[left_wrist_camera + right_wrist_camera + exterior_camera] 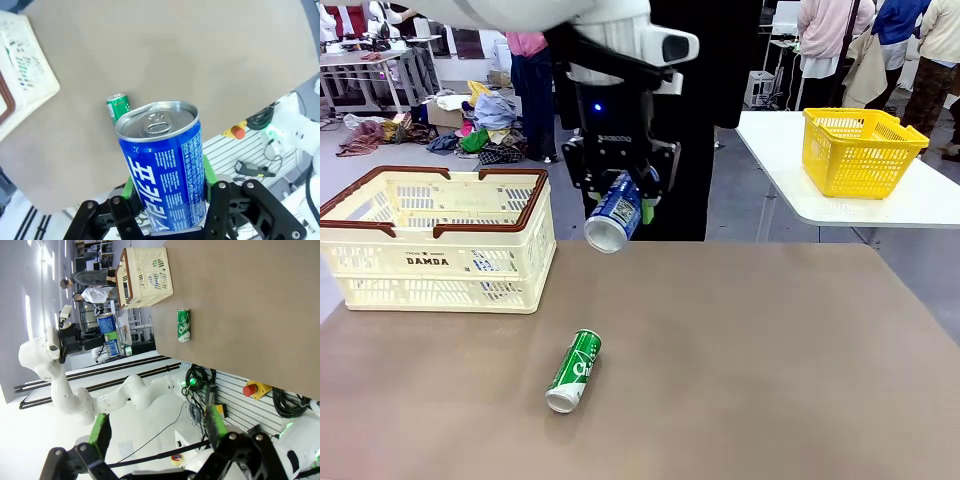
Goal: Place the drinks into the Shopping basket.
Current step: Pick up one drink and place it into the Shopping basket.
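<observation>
Shopping basket (438, 240) on desk (770, 380) far left, one drink (574, 371) lying before it to the right, second drink (614, 212) in left tool (620, 195) above desk beside basket, other basket (857, 150) on rear-right table (920, 205)

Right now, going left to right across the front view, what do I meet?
Shopping basket, green can lying flat, blue can in the left gripper, yellow basket.

Bright, even light; a soft shadow hugs the green can (574, 371) on the table (770, 350); my wrist views bow at the edges.
</observation>
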`<action>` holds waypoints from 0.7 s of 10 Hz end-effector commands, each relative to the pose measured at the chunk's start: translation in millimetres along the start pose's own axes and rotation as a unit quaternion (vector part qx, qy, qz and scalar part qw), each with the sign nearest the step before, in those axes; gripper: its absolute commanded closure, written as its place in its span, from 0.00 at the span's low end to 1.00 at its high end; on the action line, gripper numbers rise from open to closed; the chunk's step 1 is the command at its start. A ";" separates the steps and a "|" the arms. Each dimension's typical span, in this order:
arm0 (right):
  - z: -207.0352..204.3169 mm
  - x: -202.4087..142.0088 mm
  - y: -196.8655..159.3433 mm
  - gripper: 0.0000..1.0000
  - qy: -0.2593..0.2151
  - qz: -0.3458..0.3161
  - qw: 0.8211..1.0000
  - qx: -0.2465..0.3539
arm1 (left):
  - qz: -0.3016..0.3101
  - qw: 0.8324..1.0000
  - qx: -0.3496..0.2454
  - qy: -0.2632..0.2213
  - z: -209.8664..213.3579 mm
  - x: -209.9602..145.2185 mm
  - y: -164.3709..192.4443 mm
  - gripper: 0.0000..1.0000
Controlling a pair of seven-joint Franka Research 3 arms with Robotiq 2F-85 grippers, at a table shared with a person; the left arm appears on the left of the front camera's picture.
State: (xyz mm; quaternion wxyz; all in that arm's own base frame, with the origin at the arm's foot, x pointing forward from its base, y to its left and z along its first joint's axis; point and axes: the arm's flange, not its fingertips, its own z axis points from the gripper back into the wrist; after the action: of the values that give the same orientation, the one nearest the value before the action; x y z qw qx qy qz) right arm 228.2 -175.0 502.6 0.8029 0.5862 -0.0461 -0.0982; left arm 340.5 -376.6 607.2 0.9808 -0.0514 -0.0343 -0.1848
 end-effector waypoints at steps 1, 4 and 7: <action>2.8 -1.8 -1.0 0.00 0.004 0.009 1.000 -0.004 | -0.026 1.000 0.004 -0.010 -1.1 0.5 -7.1 1.00; 2.8 -1.8 -1.0 0.00 0.004 0.009 1.000 -0.004 | -0.026 1.000 0.004 -0.010 -1.1 0.5 -7.1 1.00; 2.8 -1.8 -1.0 0.00 0.004 0.009 1.000 -0.004 | 0.068 0.994 -0.013 -0.083 19.9 37.2 52.1 1.00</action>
State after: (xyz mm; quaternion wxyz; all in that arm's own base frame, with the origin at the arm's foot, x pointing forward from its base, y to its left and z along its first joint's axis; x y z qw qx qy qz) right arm 228.1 -175.1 502.6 0.8028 0.5862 -0.0463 -0.0983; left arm 364.9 -370.5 609.3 0.9824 -0.0649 -0.0671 -0.1618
